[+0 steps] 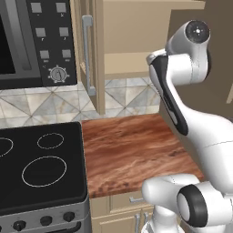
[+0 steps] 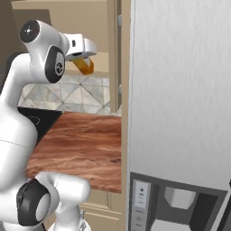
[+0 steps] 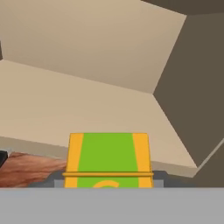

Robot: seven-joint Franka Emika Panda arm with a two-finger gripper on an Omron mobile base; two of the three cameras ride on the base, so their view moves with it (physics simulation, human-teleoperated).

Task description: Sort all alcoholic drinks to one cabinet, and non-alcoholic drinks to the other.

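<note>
One orange-yellow carton with a green patch sits in the single end effector, with one open cabinet and its one pale shelf just ahead, and one wooden surface and one stove lower down, and one microwave up to the left of the cabinet.

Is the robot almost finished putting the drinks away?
Not yet, as far as these pictures tell. No drink stands on the shelf that shows inside the open cabinet. Right now the gripper holds the orange-yellow carton with the green patch, lifted up in front of that shelf. It must be set down inside. The wooden counter has no drinks on the part we see, so I can't tell where the others are.
</note>
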